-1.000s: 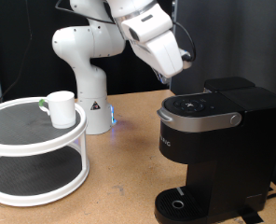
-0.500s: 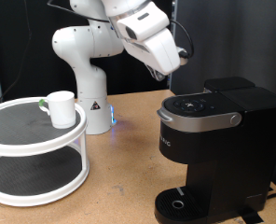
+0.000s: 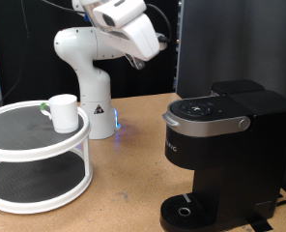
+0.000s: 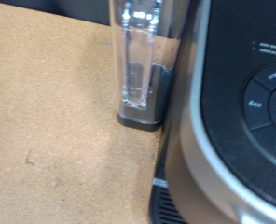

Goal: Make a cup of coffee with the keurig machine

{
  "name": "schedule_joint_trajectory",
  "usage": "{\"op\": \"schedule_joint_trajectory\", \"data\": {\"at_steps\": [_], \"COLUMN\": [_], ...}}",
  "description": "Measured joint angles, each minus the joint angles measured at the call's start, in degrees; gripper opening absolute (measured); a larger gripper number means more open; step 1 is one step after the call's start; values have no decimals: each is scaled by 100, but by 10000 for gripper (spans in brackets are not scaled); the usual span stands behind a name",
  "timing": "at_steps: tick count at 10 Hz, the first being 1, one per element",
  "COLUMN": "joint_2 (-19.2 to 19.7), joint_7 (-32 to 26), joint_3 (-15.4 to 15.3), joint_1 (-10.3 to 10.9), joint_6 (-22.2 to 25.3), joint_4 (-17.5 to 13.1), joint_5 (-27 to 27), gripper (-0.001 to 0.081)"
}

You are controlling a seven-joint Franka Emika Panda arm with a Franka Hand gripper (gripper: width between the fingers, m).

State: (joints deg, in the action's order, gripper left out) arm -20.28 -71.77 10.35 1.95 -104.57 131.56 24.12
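The gripper (image 3: 135,62) is seen high in the exterior view, above the wooden table (image 3: 133,155) and well apart from everything on it. Only the white hand and wrist housing are made out clearly; the fingers are small and dark against the background, so how far the claw is open cannot be told. Nothing is seen held, and no fingers appear in the wrist view.

The cup (image 3: 62,112) stands upright on the top tier of a round white two-tier stand (image 3: 37,159) at the exterior view's left, handle turned toward the left. It is untouched and well apart from the machine.

The keurig machine (image 3: 220,155) sits at the exterior view's right, lid down, silver handle forward. Its round drip tray (image 3: 186,211) carries no cup. In the wrist view the machine's dark top with its button panel (image 4: 259,98) is seen, and just beside it a clear upright part (image 4: 143,56) on a dark base — possibly a water reservoir, though that is not certain.

Step in hand, as judged: the arm is positioned between stations, with the cup not yet on the tray. The cup on the stand would need a grasp at rim or handle — approach from above, clear of the stand's edge.
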Motion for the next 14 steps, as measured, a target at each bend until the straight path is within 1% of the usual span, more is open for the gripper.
{"op": "schedule_joint_trajectory", "data": {"at_steps": [2,3,4,5,6,7,8,9,10,11,12,13,14], "joint_2": [-52,-89,-180,-305,-446,-613,-597,-584,-589,-614,-675,-764,-865], "joint_7": [7,178,451,784,1020,1161,1157,1373,1626,1701,1677,1530,1275], "joint_3": [7,-31,-70,-65,-23,17,1,-19,-36,-18,62,217,416], "joint_1": [-20,-24,-28,-64,-144,-220,-218,-231,-279,-351,-417,-460,-497], "joint_6": [53,-616,-1345,-1720,-1682,-1548,-1612,-1756,-1852,-1864,-1843,-1661,-1340], "joint_4": [26,172,441,667,818,905,909,955,1044,1139,1237,1306,1320], "joint_5": [-7,202,483,667,690,691,679,679,669,668,674,674,669], "gripper": [1,1,1,1,1,1,1,1,1,1,1,1,1]}}
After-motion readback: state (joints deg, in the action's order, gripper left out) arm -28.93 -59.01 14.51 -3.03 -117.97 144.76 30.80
